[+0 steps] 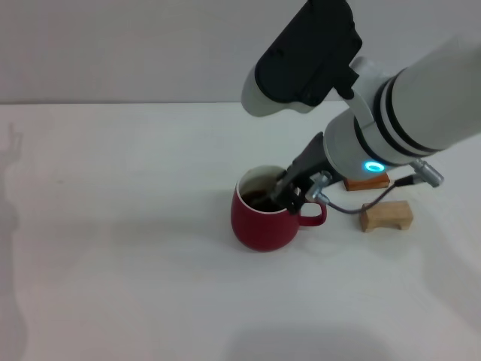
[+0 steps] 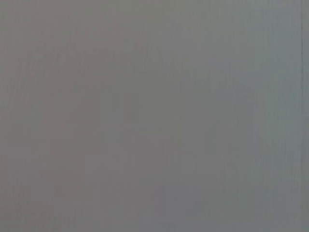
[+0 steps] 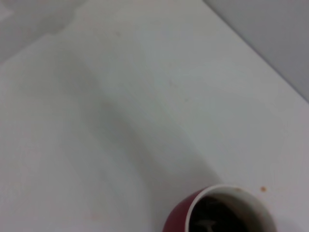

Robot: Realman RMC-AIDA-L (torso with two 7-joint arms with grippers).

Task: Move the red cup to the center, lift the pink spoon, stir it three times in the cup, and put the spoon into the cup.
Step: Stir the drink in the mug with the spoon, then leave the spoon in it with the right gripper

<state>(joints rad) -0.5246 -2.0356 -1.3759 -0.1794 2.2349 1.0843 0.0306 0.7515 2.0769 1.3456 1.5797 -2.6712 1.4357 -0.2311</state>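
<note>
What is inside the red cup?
The right claw dips into the cup, and something dark shows inside. The claw holds something thin in it, most likely a spoon.

The place looks like a robot test room or a laboratory, not a home. The worktop (image 1: 113, 271) is plain white and bare of any household furnishing, and behind it stands a plain grey wall (image 1: 150, 45) without decoration. A white robot arm (image 1: 406, 113) with black rings and a glowing blue ring light reaches over the worktop. Just beyond its claw (image 1: 289, 192) lie only two small blocks, a tan wooden block (image 1: 385, 215) and an orange-brown flat block (image 1: 367, 181).
</note>
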